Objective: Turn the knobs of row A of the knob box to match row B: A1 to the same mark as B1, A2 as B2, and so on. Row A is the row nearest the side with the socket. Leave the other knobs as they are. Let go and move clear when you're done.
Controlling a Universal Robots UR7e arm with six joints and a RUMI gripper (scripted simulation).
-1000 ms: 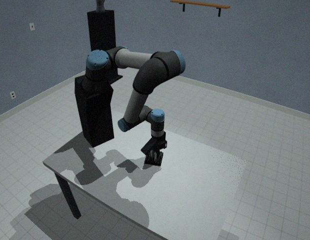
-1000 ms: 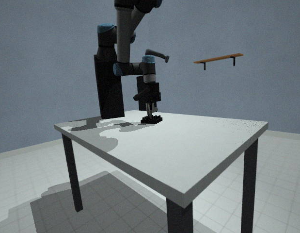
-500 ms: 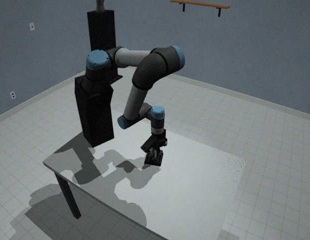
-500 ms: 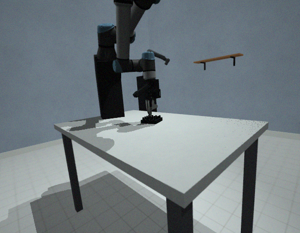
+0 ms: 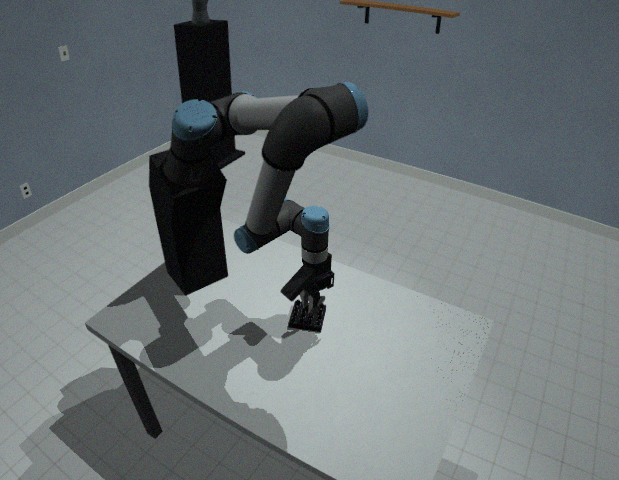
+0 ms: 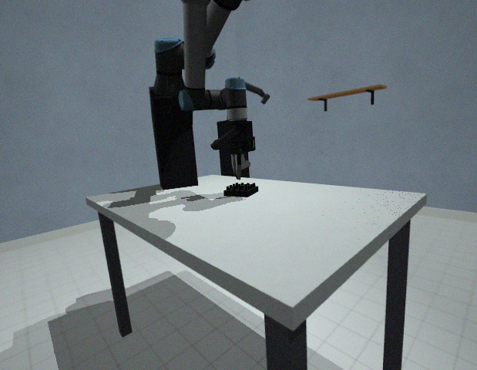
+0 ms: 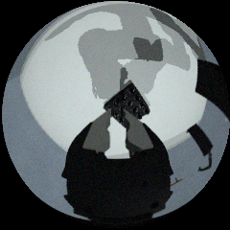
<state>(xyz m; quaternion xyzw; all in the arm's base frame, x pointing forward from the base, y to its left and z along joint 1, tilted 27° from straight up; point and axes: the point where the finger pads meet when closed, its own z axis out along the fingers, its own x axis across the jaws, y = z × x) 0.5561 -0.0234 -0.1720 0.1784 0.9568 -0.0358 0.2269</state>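
The knob box [image 5: 306, 316] is a small black block with rows of short knobs, lying on the white table below the arm. It also shows in the exterior view [image 6: 240, 190] and in the wrist view [image 7: 127, 100]. My gripper [image 6: 238, 175] points straight down and hangs just above the knobs at the box's near-left part. It also shows in the top view [image 5: 310, 303] and in the wrist view [image 7: 120, 114]. Its fingers stand almost together with a narrow gap and nothing between them. The knob marks and the socket are too small to read.
The arm's black pedestal [image 5: 188, 222] stands at the table's back left corner. A second dark column [image 5: 202, 59] stands behind it. A wooden shelf [image 6: 347, 92] hangs on the far wall. The table's edges [image 6: 293, 306] are well away from the box.
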